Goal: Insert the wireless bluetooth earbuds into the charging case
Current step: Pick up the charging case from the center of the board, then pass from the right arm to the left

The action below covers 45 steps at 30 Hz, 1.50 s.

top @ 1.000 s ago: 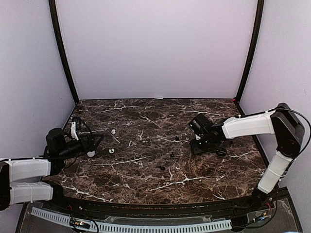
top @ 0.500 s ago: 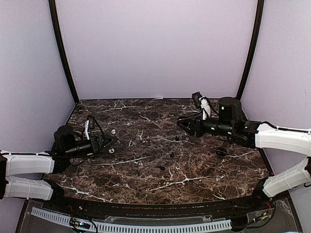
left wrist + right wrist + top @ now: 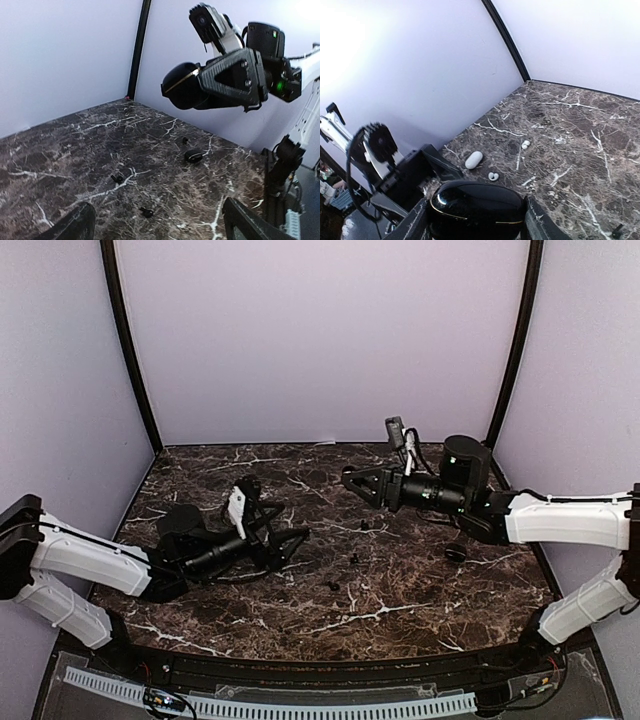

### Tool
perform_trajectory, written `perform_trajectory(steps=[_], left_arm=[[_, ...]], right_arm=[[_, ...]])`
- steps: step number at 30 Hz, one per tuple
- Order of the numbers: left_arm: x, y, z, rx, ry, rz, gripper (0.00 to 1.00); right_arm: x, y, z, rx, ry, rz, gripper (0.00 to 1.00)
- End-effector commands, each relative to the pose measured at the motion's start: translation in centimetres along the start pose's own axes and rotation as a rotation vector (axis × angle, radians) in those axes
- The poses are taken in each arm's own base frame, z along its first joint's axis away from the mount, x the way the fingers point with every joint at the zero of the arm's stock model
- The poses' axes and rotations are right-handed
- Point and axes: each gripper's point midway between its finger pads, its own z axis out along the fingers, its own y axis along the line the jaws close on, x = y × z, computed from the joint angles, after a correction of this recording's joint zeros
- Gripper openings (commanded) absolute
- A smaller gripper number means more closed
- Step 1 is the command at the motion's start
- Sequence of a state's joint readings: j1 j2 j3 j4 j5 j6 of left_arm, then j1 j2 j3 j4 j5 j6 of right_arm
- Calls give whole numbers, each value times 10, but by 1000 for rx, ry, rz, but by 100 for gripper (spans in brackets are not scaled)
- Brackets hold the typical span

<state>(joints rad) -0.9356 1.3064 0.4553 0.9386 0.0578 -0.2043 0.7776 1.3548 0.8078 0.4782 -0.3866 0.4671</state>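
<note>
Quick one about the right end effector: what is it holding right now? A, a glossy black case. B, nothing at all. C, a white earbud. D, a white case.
A: the right wrist view shows the glossy black case clamped between the fingers of the right end effector, while the white case lies apart on the table.

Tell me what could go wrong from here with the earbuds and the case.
1. The right gripper holds the black case in the air above the marble table; if the grip slips, the case would likely drop onto the hard top.
2. The open left gripper points toward that case, so the two grippers could bump.
3. The black earbuds are tiny on dark marble, easy to miss or flick away.
</note>
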Motion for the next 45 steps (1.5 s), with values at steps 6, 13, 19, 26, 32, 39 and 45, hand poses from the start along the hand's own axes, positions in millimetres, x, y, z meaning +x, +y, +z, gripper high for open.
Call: perform_trajectory(steps=[6,13,19,26,32,39,45], left_arm=[[-53,-13,31,-124,-315,444,91],[-57,-47,27,246,-229,73,96],[-59,-65,7,597,-58,-395,92],[-71,-74,1,779,-10,-780,90],[-81,-75,-1,836,-32,-888,93],[-93,-76,3,833,-25,-929,96],[-90,-78,7,836,-13,-953,95]], right_arm=[[-45,54,-8,-141,-178,114,45],[-39,77,-23,-238,-186,-147,48],[-22,91,-23,-325,-139,-403,50],[-5,109,-26,-458,-155,-724,49],[1,110,-21,-490,-157,-851,50],[16,101,-5,-486,-94,-888,51],[28,94,8,-483,-63,-904,50]])
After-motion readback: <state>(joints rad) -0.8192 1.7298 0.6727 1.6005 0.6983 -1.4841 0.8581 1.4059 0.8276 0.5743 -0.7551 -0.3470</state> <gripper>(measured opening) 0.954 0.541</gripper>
